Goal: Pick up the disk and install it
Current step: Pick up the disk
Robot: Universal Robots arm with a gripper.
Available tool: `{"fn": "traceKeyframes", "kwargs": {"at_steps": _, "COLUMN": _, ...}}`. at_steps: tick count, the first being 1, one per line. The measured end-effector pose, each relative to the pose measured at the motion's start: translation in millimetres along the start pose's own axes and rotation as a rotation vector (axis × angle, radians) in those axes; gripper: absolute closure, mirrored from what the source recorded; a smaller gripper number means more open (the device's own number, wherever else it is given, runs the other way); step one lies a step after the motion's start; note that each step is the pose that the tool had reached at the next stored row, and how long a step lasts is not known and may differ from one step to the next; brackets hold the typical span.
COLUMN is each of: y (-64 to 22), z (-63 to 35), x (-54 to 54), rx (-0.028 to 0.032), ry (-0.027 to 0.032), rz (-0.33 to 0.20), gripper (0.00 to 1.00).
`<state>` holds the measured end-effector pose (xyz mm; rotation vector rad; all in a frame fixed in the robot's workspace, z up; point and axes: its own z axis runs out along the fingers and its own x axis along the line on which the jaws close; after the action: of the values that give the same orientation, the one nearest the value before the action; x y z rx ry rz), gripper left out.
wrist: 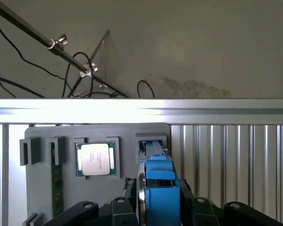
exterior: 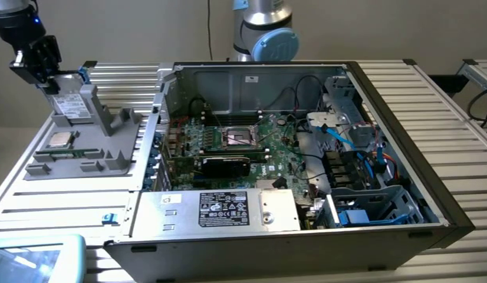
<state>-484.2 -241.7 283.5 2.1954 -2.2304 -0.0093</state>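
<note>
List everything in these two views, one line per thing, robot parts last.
disk: one, silver-grey in a blue bracket, upright in the holder
holder: one, grey, on the table at the exterior view's left
CPU chip: one, silver, flat in a holder pocket
memory stick: one, green, in a holder slot beside the chip
computer case: one, grey inside, open, mid-table
motherboard: one, green, inside the case
silver box: one, black label, at the case's near edge
cables: several, blue, in the case toward the exterior view's right
table: one, ribbed aluminium
arm: one, silver with blue cap, behind the case
gripper: one, black, part open around the disk
</note>
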Motion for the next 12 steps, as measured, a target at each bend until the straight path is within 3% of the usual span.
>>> {"fn": "traceKeyframes", "kwargs": {"at_steps": 4, "y": 0.0, "z": 1.0, "x": 0.4, "rx": 0.0000, "ry": 0.0000, "rz": 0.001, "gripper": 0.54}}
{"fn": "traceKeyframes", "kwargs": {"at_steps": 6, "y": 0.0, "z": 1.2, "x": 0.6, "rx": -0.0001, "ry": 0.0000, "rz": 0.001, "gripper": 0.63}}
{"fn": "traceKeyframes", "kwargs": {"at_steps": 12, "y": 0.0, "z": 1.4, "x": 1.7, "rx": 0.0001, "ry": 0.0000, "rz": 0.001, "gripper": 0.63}}
